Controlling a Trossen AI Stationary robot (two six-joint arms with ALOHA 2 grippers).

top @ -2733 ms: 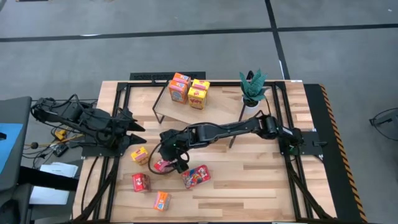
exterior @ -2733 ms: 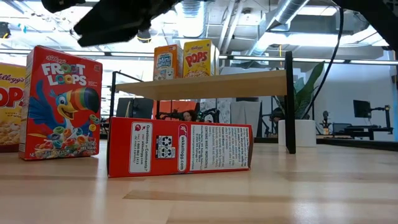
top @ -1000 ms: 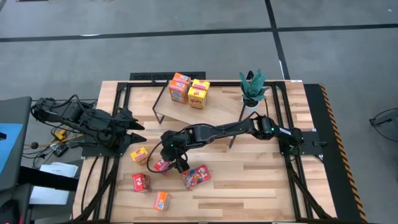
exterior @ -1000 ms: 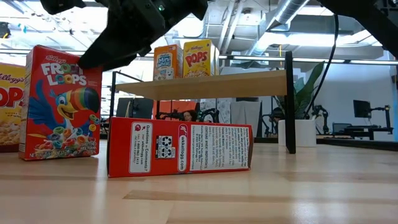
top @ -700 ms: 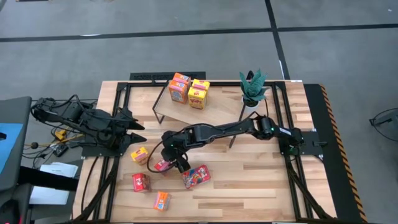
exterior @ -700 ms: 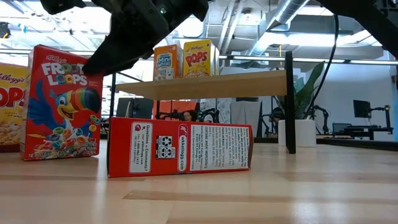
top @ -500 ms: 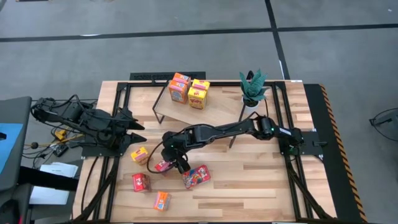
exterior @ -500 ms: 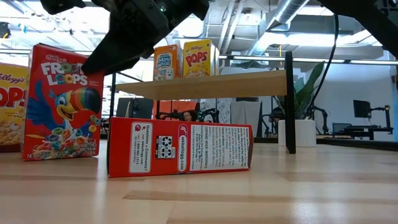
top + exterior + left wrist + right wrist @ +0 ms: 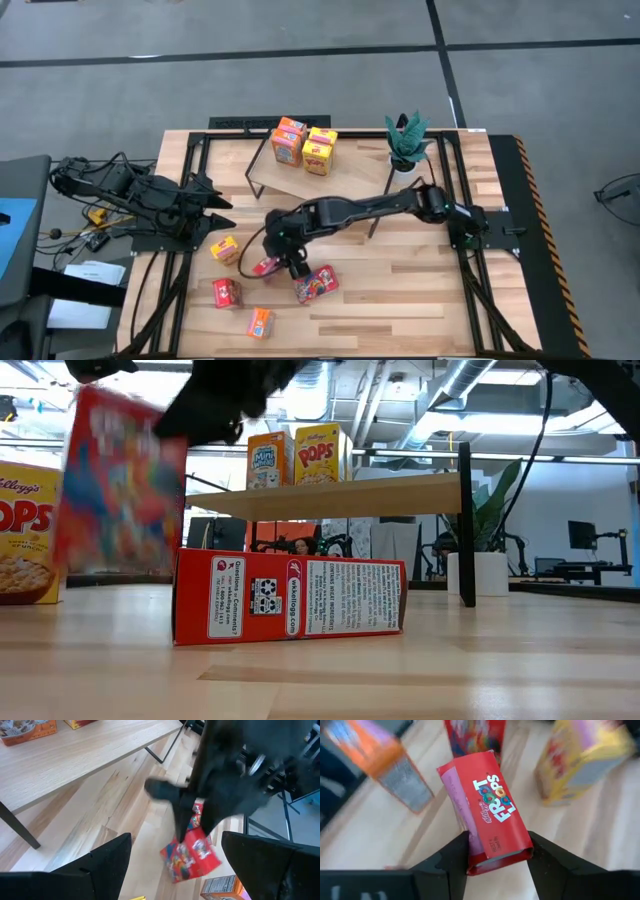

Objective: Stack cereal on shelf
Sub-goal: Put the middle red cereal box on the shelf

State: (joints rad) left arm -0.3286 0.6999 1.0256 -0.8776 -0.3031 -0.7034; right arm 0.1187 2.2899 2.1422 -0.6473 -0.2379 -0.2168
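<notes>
Since the earlier frame my right end effector (image 9: 492, 851) has clamped the red cardboard Froot Loops cereal box (image 9: 485, 810) by its broad faces and lifted it off the table (image 9: 420, 300), short of the light-wood shelf (image 9: 350, 172); light, crushable, so I grip gently.

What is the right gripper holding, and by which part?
The right gripper holds a red Froot Loops box by its broad faces, near one end. The left gripper holds nothing.

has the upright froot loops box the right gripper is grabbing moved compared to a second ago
Yes. In the low view the Froot Loops box has risen off the table and tilted, gripped by the right gripper, while the red box lying flat stays put.
</notes>
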